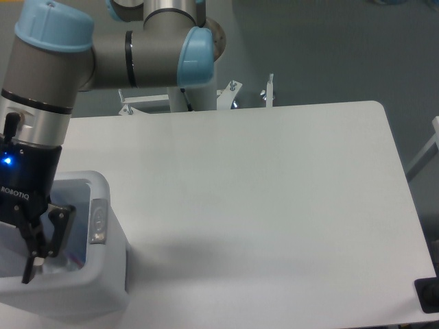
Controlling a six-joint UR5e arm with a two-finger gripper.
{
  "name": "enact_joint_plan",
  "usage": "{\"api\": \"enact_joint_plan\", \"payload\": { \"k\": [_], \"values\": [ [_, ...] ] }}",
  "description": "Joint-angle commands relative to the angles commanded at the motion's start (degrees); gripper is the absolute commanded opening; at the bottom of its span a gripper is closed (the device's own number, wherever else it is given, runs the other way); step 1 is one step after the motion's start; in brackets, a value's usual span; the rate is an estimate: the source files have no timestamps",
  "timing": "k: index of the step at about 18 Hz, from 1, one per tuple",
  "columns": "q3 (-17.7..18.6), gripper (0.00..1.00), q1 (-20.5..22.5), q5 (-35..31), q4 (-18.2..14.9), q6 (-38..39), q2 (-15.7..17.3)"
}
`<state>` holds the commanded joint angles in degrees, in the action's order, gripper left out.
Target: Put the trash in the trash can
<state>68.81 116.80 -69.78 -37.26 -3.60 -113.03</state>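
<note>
Hand over white trash can w/ rounded corners, grey tab.

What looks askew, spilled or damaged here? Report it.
Nothing stands out. The trash can sits upright on the table, the gripper hangs over its opening, and no trash lies on the tabletop.
</note>
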Motion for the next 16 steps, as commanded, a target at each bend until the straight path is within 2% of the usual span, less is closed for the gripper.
{"api": "enact_joint_plan", "payload": {
  "k": [2,6,9,14,16],
  "values": [
    [0.3,1.0,2.3,-1.6,0.0,-0.1,0.4],
    [0.2,1.0,5.7,-15.4,0.0,-0.3,0.4],
    [0.4,1.0,9.7,-18.5,-0.7,-1.8,0.4],
    [3.2,1.0,14.1,-24.9,-4.9,-15.7,2.2],
    [4.2,1.0,15.1,-26.4,-8.2,-21.9,3.3]
  ]
}}
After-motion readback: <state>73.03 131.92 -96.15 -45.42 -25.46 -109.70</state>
